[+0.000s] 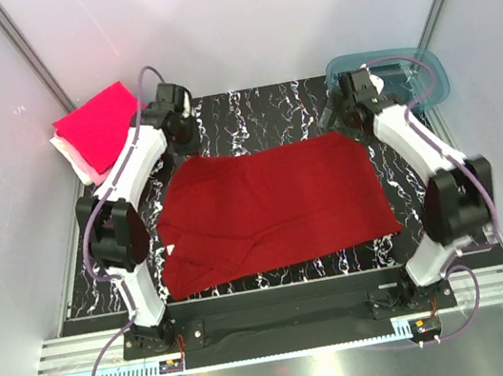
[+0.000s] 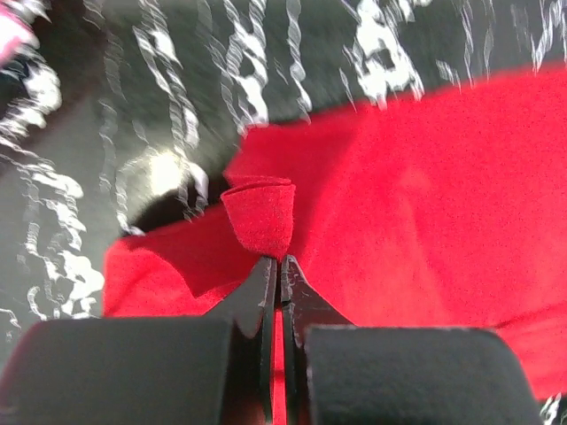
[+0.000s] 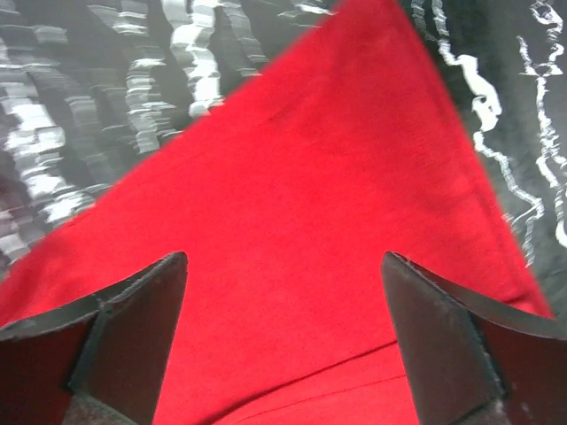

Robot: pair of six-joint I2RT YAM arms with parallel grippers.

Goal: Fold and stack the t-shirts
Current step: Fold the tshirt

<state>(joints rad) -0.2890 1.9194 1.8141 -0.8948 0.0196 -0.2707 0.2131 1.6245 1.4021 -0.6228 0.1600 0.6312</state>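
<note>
A dark red t-shirt (image 1: 274, 205) lies spread on the black marbled mat, its lower half folded up. My left gripper (image 1: 187, 139) is at the shirt's far left corner, shut on a pinched fold of the red cloth (image 2: 259, 217). My right gripper (image 1: 341, 117) is open just above the shirt's far right corner (image 3: 354, 159), with red cloth below and between its fingers (image 3: 142, 310). A folded magenta-pink shirt (image 1: 98, 125) lies on a pale pink and white stack at the far left, on the mat.
A teal see-through tub (image 1: 407, 75) stands at the far right corner behind the right arm. White walls close in on both sides. The black marbled mat (image 1: 259, 114) shows beyond the shirt.
</note>
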